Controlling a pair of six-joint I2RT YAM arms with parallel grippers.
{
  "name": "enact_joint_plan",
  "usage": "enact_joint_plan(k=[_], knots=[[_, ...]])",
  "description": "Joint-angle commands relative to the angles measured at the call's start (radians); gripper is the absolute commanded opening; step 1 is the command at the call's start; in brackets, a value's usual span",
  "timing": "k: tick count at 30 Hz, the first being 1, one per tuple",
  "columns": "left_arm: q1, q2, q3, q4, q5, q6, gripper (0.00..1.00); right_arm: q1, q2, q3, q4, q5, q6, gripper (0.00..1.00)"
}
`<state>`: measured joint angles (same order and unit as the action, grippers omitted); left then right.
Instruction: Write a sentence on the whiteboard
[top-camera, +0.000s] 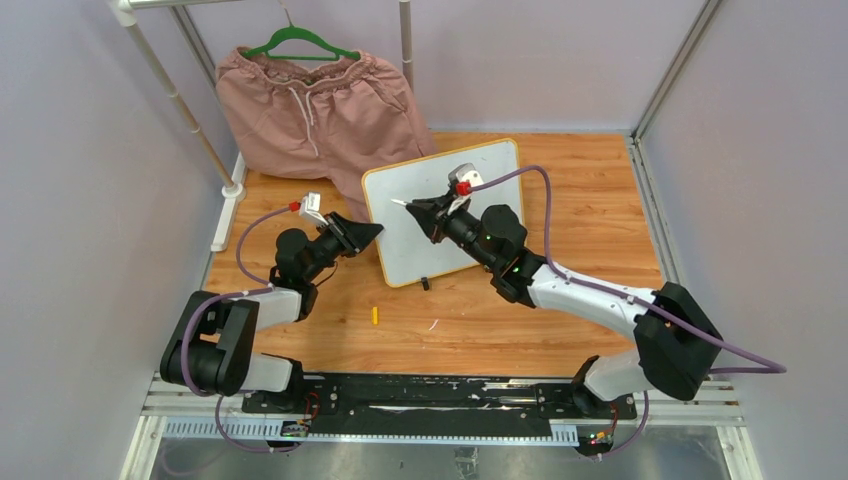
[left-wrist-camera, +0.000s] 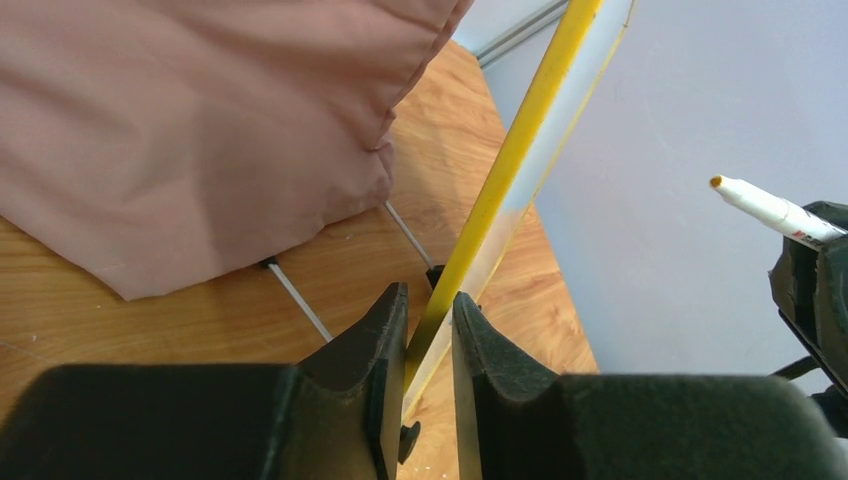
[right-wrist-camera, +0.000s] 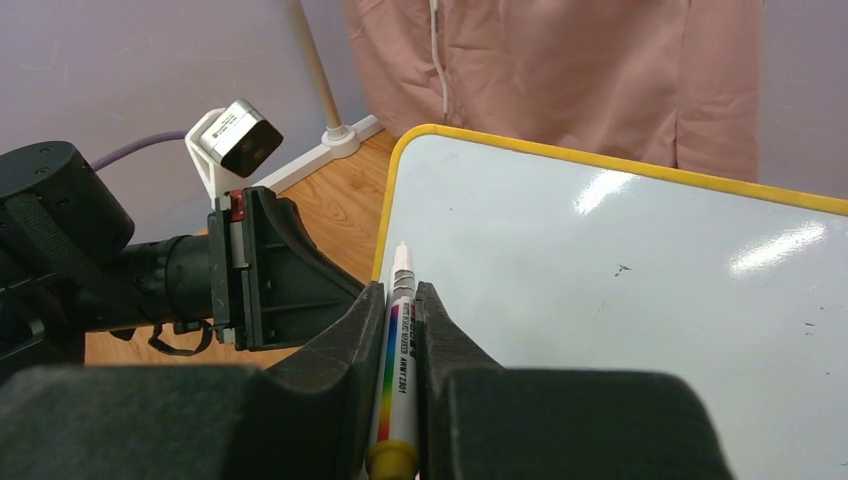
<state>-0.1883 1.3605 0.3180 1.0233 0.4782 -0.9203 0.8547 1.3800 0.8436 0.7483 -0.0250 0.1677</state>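
One stiff, likely light whiteboard (top-camera: 405, 245): hold its yellow frame (left-wrist-camera: 510, 160), which left gripper (left-wrist-camera: 430, 300) straddles, clamp unconfirmed; right gripper (right-wrist-camera: 402, 297) pinches marker (right-wrist-camera: 397, 375).

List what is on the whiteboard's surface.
No writing shows on the whiteboard, only tiny dark specks. The right gripper and its marker hide a patch in the top view.
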Motion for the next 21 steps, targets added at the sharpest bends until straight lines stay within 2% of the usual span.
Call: enact_joint_plan(k=[1, 5, 21], knots=[[0.004, 0.006, -0.009, 0.010, 0.002, 0.028, 0.21, 0.010, 0.025, 0.028, 0.096, 0.079, -0.051, 0.00], [0.004, 0.001, -0.008, 0.002, 0.000, 0.039, 0.15, 0.025, 0.052, 0.039, 0.112, 0.145, -0.094, 0.00], [0.004, -0.031, -0.013, -0.008, -0.001, 0.076, 0.05, 0.045, 0.156, 0.113, 0.157, 0.172, -0.115, 0.00]])
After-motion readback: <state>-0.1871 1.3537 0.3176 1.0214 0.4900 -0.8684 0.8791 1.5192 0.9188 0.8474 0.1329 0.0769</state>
